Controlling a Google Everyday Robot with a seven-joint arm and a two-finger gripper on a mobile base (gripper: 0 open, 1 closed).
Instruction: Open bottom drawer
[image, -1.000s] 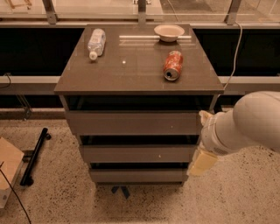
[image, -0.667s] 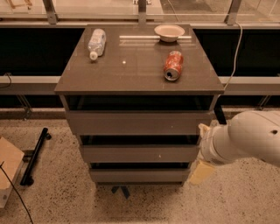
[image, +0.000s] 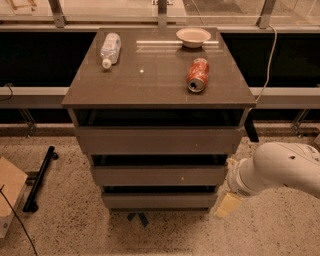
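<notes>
The bottom drawer (image: 160, 201) is the lowest, slimmest grey-brown front of the cabinet, set back under the middle drawer (image: 160, 176) and the tall top drawer (image: 157, 140). It sits shut, a little above the floor. My gripper (image: 226, 203) is low at the right, beside the bottom drawer's right end, with a pale tan part pointing down toward the floor. The white arm (image: 280, 170) comes in from the right edge.
On the cabinet top (image: 150, 85) lie a plastic bottle (image: 110, 48), a red can (image: 197, 75) on its side and a white bowl (image: 193, 36). A black bar (image: 40, 177) and a cardboard box (image: 10, 192) are on the speckled floor at left.
The arm has dropped lower, and the gripper has come down from the middle drawer's level to the bottom drawer's right end. The drawers have not moved.
</notes>
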